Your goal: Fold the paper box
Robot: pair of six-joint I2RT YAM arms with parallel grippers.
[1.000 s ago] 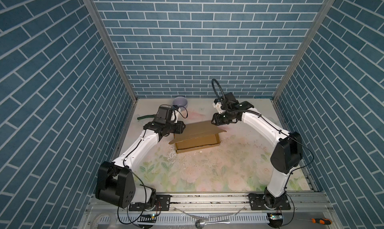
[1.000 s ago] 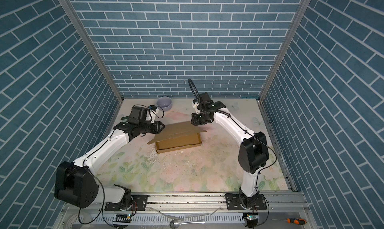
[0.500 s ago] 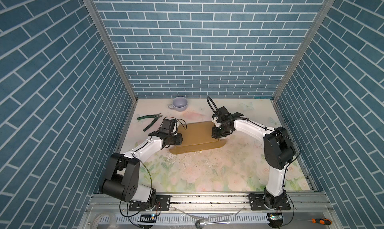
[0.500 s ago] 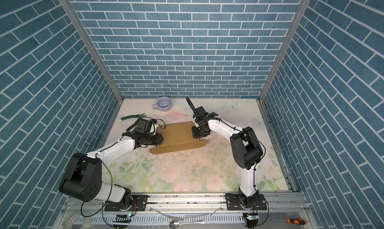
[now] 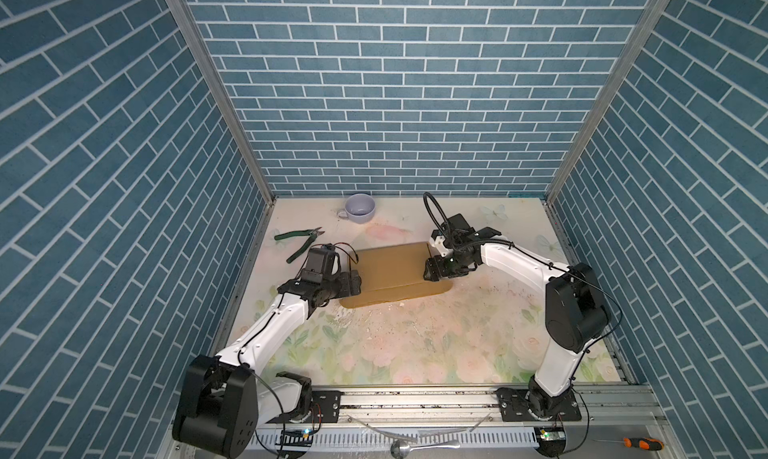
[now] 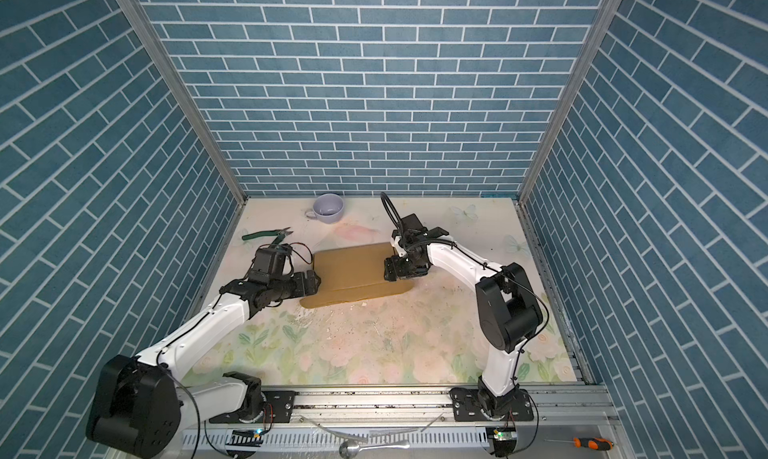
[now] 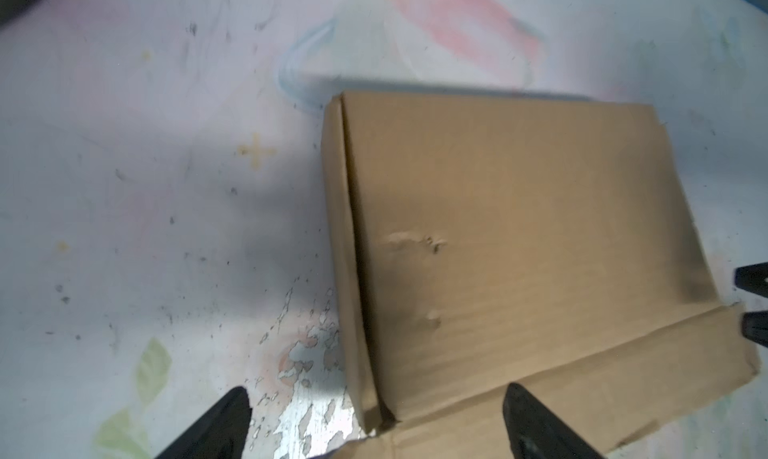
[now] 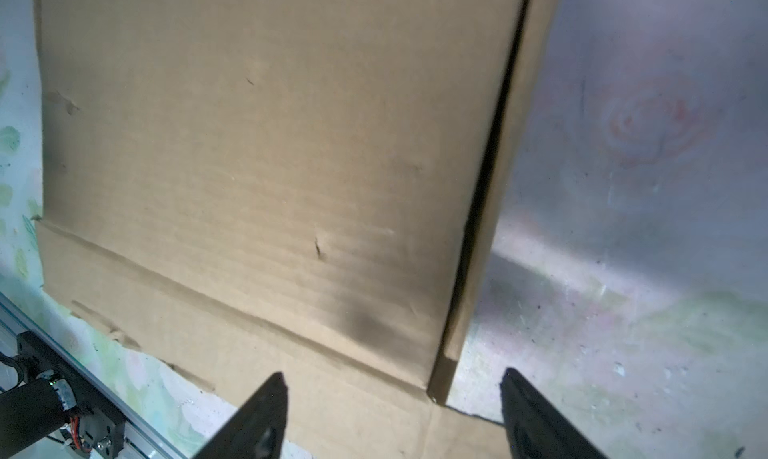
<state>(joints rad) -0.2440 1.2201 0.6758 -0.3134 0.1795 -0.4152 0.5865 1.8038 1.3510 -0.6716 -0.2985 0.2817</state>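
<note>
The paper box (image 5: pixel 392 272) (image 6: pixel 351 272) lies on the table mat as a low, closed brown cardboard shape, with a front flap spread flat on the mat. My left gripper (image 5: pixel 355 282) (image 6: pixel 311 284) sits at its left end, open. In the left wrist view the box (image 7: pixel 519 228) fills the right half, and the left gripper (image 7: pixel 376 394) straddles its near corner without touching. My right gripper (image 5: pixel 432 270) (image 6: pixel 390 272) is at the box's right end, open. In the right wrist view the right gripper (image 8: pixel 392 376) stands over the corner of the box (image 8: pixel 270 145).
A lilac cup (image 5: pixel 360 206) (image 6: pixel 328 206) stands at the back wall. Green-handled pliers (image 5: pixel 299 238) (image 6: pixel 266 234) lie behind the left gripper. A spoon (image 5: pixel 401 448) and an orange screwdriver (image 5: pixel 640 443) lie on the front rail. Brick walls enclose three sides.
The box's raised top panel came down and now lies flat. Both grippers lowered to the box's ends, then opened and let go.
</note>
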